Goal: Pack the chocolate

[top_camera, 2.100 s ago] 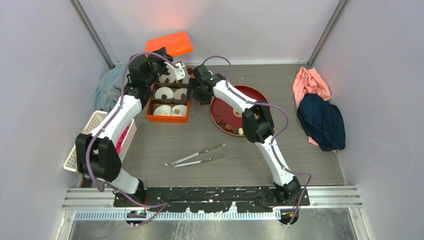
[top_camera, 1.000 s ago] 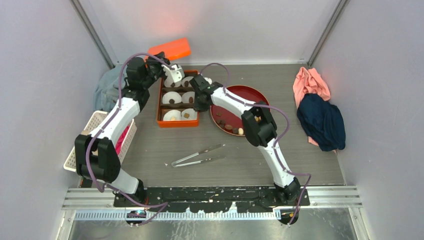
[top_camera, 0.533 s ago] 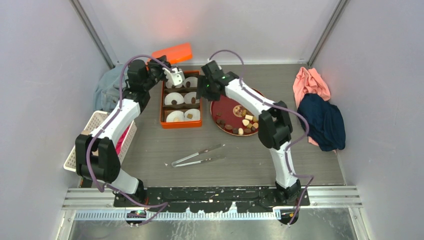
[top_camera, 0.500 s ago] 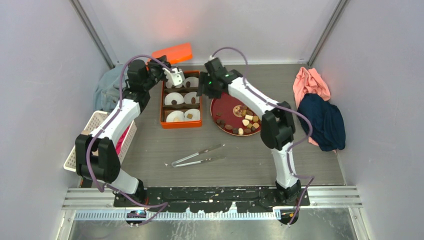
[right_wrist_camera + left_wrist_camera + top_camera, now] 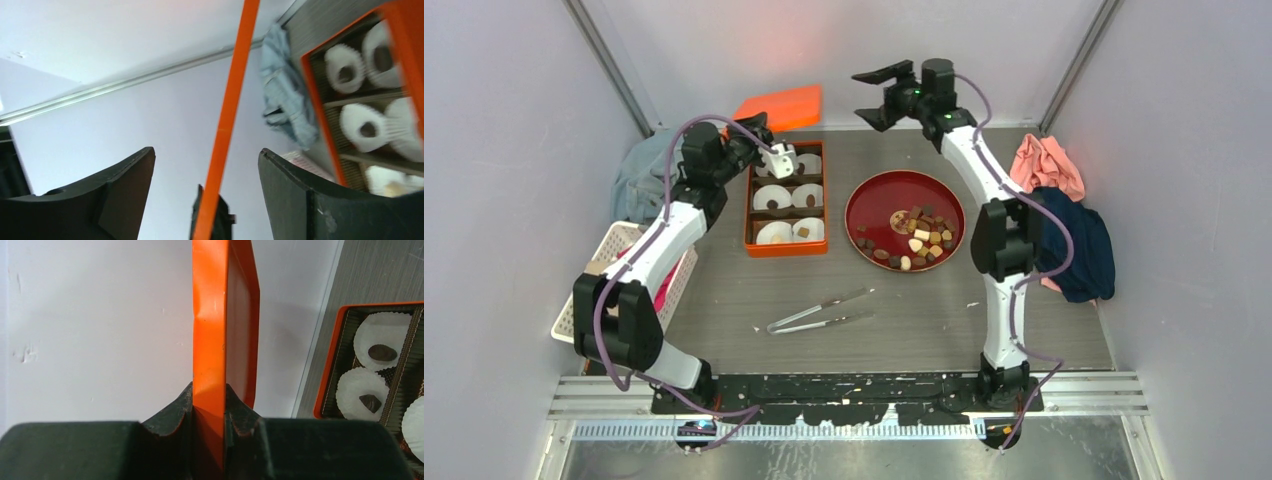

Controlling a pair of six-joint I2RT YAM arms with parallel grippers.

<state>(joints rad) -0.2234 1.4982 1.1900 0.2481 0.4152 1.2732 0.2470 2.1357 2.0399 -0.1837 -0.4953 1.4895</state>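
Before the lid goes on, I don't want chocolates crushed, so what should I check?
1. Grip on the orange lid: ok, left gripper shut on it.
2. Free arm: ok, right gripper open, empty.
3. Lid over the orange box: not ok, held behind it.
4. A chocolate in every paper cup: cannot tell, left gripper hides one.
5. Stray tools: ok, tongs lie away from the box.

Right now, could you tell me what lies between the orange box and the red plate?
Only a bare strip of table, seen in the top view.
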